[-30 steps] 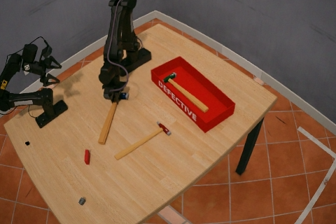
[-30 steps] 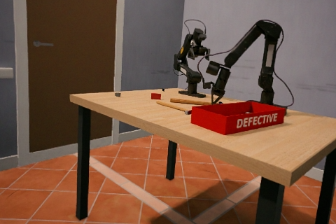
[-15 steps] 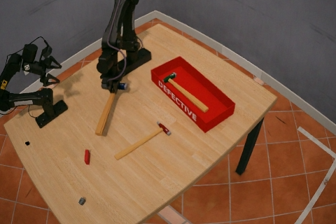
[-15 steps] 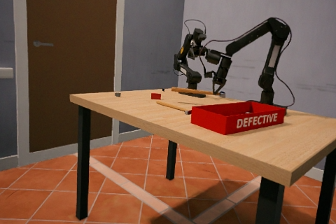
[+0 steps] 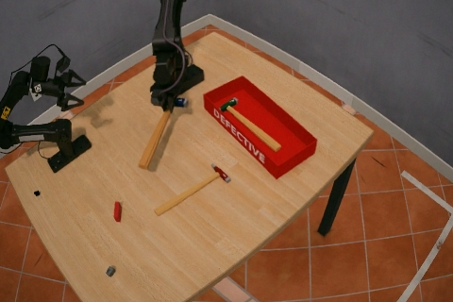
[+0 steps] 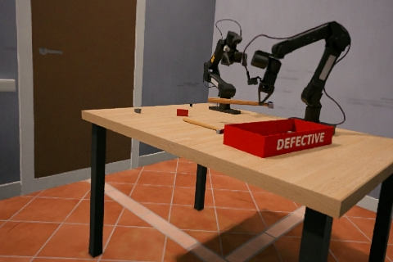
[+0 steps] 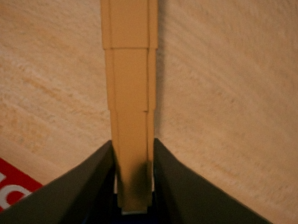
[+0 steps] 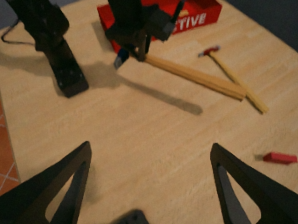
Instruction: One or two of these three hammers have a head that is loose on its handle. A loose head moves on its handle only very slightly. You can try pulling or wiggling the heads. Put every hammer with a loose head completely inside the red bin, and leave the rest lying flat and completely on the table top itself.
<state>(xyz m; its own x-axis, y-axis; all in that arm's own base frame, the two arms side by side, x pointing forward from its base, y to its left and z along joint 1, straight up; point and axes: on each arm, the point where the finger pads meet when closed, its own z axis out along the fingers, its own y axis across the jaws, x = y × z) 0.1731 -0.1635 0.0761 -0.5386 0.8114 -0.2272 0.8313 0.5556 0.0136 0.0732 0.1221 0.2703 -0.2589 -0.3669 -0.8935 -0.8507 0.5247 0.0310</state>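
Hammers, top view: green-headed hammer (image 5: 255,128) in the smooth red bin (image 5: 294,166) (image 6: 246,141); red-headed hammer (image 5: 189,192) (image 6: 203,125) (image 8: 235,77) flat on grained wood
Exterior view: left gripper (image 5: 167,108) (image 6: 265,100) (image 7: 134,165) (image 8: 142,56) pinches the raised blue-headed hammer (image 5: 156,139) (image 6: 237,101) (image 7: 131,80) (image 8: 195,76)
Left wrist view: stepped, flat-sided handle
Right wrist view: right gripper (image 5: 82,92) (image 8: 152,165) spread wide

The bin (image 5: 296,162) (image 6: 246,141) (image 8: 196,22) is red with white lettering.
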